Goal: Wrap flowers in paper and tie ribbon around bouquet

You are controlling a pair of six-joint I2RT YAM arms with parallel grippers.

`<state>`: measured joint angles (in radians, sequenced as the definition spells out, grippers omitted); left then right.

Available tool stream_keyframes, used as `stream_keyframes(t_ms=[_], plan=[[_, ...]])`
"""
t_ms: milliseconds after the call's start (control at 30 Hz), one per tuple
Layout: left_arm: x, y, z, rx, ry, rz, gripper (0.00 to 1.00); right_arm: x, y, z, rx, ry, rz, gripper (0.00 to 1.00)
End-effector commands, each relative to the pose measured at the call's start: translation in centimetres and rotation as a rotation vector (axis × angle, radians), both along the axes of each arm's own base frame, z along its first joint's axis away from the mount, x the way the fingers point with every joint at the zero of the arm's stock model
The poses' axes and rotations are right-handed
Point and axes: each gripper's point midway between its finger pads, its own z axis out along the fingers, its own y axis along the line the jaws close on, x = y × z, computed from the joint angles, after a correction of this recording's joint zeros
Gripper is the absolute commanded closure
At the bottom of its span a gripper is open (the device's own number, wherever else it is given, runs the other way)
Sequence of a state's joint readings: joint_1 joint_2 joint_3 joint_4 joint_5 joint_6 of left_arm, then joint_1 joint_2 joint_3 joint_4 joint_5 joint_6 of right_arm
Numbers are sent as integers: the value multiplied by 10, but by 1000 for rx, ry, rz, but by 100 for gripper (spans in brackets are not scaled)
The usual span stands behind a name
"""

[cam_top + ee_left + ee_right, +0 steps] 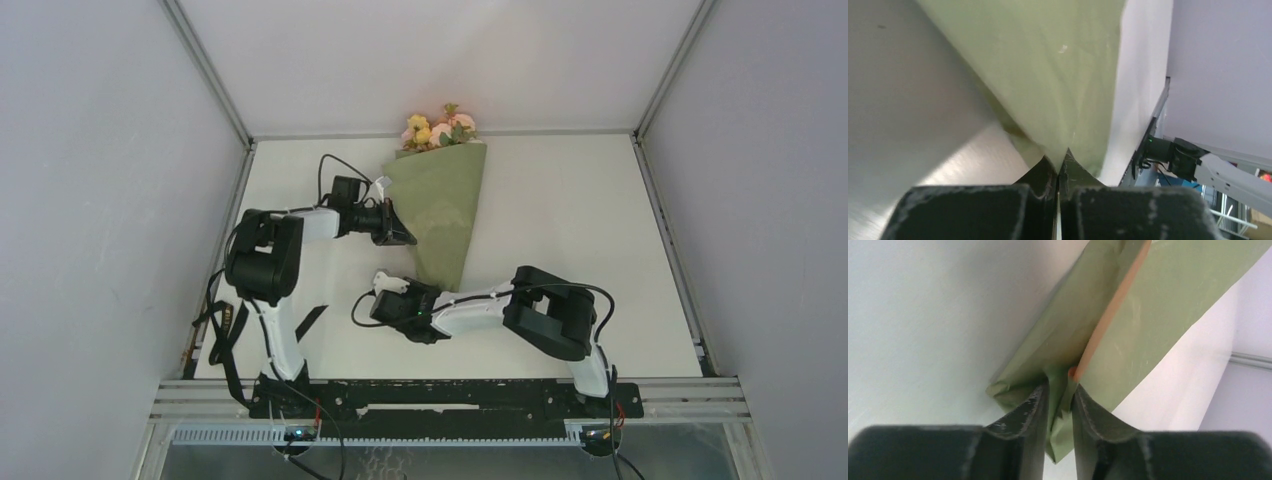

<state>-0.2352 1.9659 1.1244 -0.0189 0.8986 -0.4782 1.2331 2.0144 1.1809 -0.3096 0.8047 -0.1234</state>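
Nearest the arm bases, on the white desk [560, 230], my right pincer [1058, 390] has the crumpled narrow tip of the bouquet [438, 215] between its jaws. They stand only slightly apart with folded paper [1153, 305] filling the gap, and I cannot tell whether they actually bite. I judge that tip the firmest place to hold, since the layers bunch up there. A little farther out, my left pincer [1062, 161] is clamped flat on the cone's left edge, about midway along. That edge is thin, light sheet, olive outside. I expect it to crease or tear if pulled sideways, and to spring open if released. The whole thing looks light and floppy, so it should slide easily on the smooth top. Its long axis runs almost straight away from me, tip near and mouth far, with the flowers [437, 127] spilling out at the desk's back edge.
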Motion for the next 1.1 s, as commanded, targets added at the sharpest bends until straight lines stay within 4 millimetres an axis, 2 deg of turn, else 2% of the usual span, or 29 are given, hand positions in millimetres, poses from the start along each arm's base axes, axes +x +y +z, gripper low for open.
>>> stream_keyframes(t_ms=[0, 133, 233, 367, 433, 533, 567, 633, 700, 733, 800, 967, 1067], plan=[[37, 8, -7, 50, -75, 59, 100, -29, 0, 19, 6, 64, 60, 63], [28, 12, -30, 79, -10, 59, 100, -57, -3, 36, 21, 88, 121, 55], [25, 12, -37, 82, 14, 54, 100, -78, 0, 51, 77, 161, 169, 54], [24, 13, -37, 89, 2, 50, 100, -102, 16, 74, 265, 330, 261, 56], [23, 13, -38, 92, 1, 46, 100, -108, 29, 94, 407, 409, 315, 57], [21, 14, -40, 99, 1, 42, 100, -94, 43, 125, 645, 448, 352, 58], [20, 14, -41, 101, 1, 42, 100, -75, 41, 135, 736, 430, 318, 59], [20, 14, -42, 103, 3, 43, 100, -38, 40, 142, 901, 397, 208, 65], [20, 14, -43, 104, 7, 42, 100, -7, 38, 135, 999, 415, 95, 73], [20, 14, -43, 104, 8, 42, 100, 4, 39, 129, 1032, 420, 47, 80], [19, 14, -42, 103, 8, 39, 100, 18, 40, 114, 1063, 437, -19, 87], [19, 14, -43, 101, 13, 34, 100, 15, 53, 58, 1032, 564, -64, 99], [18, 14, -45, 105, 16, 31, 100, 3, 52, 24, 979, 631, -101, 100]])
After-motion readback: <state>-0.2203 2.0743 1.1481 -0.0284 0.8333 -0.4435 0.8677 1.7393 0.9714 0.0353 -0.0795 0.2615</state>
